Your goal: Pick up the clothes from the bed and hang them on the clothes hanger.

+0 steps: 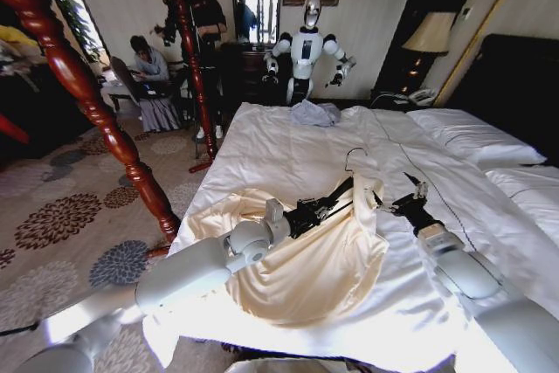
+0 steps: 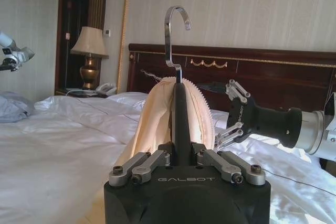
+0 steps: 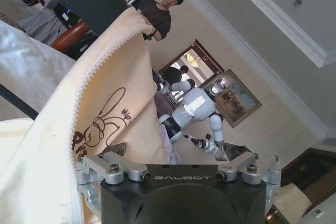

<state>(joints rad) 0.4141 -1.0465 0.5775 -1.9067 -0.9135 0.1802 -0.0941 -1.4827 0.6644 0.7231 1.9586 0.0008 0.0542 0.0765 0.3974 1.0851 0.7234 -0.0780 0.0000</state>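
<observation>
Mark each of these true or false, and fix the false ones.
1. The left gripper grips the black hanger. True.
2. The cream garment lies folded on a pillow. False: it hangs draped over the hanger, its lower part spread on the bed.
3. The right gripper is beside the garment's edge with its jaws open. True.
4. The hanger's hook is black plastic. False: it is silver metal.
5. A grey garment lies at the far end of the bed. True.
</observation>
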